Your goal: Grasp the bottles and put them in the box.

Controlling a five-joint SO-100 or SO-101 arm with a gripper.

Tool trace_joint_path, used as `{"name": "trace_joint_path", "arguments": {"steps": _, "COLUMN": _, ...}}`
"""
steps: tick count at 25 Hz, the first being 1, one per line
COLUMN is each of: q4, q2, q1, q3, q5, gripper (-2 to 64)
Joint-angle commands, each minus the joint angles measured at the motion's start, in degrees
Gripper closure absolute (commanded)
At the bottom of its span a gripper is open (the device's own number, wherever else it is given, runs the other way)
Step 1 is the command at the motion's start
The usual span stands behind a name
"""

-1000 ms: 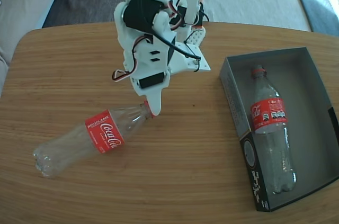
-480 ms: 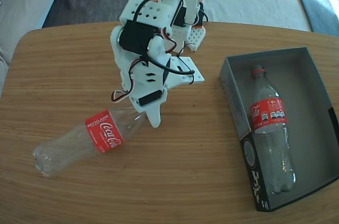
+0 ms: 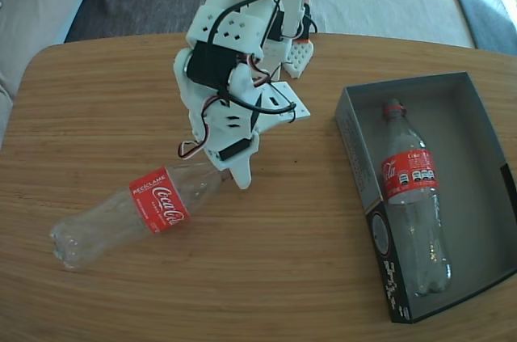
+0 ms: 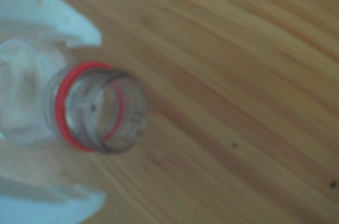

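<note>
I've got the gripper (image 3: 234, 171) down at the neck of the loose bottle (image 3: 133, 211), which lies on its side on the table (image 3: 291, 261), base toward the lower left in the fixed view, open mouth pointing up-right. In the wrist view that bottle (image 4: 79, 107) sits between 2 white fingers (image 4: 58, 20), one above and one below the shoulder just behind the red neck ring (image 4: 66, 89). The picture is blurred, but it looks like they are not yet pinching the bottle there. The mouth has no cap.

The other bottle (image 3: 412, 196) already lies in the box (image 3: 485, 140) at the right of the table, along its left half, neck toward the far end, label up. The right half of the box shows bare grey floor. The 2 bottles are well apart.
</note>
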Motion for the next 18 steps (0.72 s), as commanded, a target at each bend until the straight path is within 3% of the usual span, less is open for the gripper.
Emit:
{"name": "trace_joint_path", "arguments": {"steps": 1, "q4": -1.05, "q2": 0.35, "q1": -0.09, "q3": -0.35, "q5": 0.09, "gripper": 29.9}}
{"name": "trace_joint_path", "arguments": {"steps": 7, "q4": -1.14, "q2": -4.31, "q1": -0.09, "q3": -1.41, "q5": 0.18, "gripper": 29.9}}
{"name": "trace_joint_path", "arguments": {"steps": 18, "q4": -7.56, "q2": -6.42, "q1": -0.09, "q3": -0.79, "q5": 0.09, "gripper": 29.9}}
